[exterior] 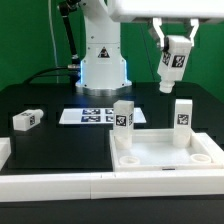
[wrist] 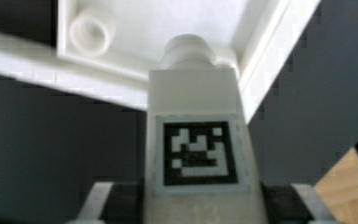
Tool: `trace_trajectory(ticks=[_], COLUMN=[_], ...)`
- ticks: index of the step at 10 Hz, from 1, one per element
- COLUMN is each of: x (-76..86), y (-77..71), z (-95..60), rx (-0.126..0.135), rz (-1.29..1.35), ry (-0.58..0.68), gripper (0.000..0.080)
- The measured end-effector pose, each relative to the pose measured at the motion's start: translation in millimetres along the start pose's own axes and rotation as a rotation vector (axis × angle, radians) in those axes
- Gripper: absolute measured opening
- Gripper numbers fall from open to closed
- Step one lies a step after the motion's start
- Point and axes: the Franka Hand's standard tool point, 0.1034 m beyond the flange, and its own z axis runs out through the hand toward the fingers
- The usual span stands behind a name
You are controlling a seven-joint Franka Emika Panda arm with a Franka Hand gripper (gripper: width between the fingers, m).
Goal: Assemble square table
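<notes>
The square table's white top [exterior: 165, 158] lies rim-up at the front of the exterior view's right. Two white tagged legs stand upright at its far corners, one on the left [exterior: 122, 117] and one on the right [exterior: 184, 114]. My gripper [exterior: 172, 50] hangs high above the right side of the top, shut on a third leg [exterior: 177, 66] that is slightly tilted. In the wrist view this leg [wrist: 197, 120] runs out from between my fingers [wrist: 114, 200], tag facing the camera. Past its tip lies a corner of the top [wrist: 87, 40] with a round hole. Another leg [exterior: 26, 120] lies on the black table at the left.
The marker board [exterior: 92, 115] lies flat in front of the robot's base [exterior: 100, 65]. White border bars [exterior: 50, 185] run along the front edge and the left edge of the black table.
</notes>
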Motion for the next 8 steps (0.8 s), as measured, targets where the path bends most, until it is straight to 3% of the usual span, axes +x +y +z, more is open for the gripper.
trace_trajectory(ticks=[3,4,5,7,8], x=[-2.1,-13.9,-10.9,6.2,22.3], y=[2.4,7.9,7.7,5.6,5.9], z=[2.1,9.7,18.6,36.8,39.5], rx=[0.005,0.053,0.073,0.083,0.070], rz=[-0.006,0.027,0.056,0.076,0.118], ry=[-0.007,-0.044,-0.049,-0.056,-0.033], gripper=[0.0290,0.0290,0.0290,0.0290,0.0290])
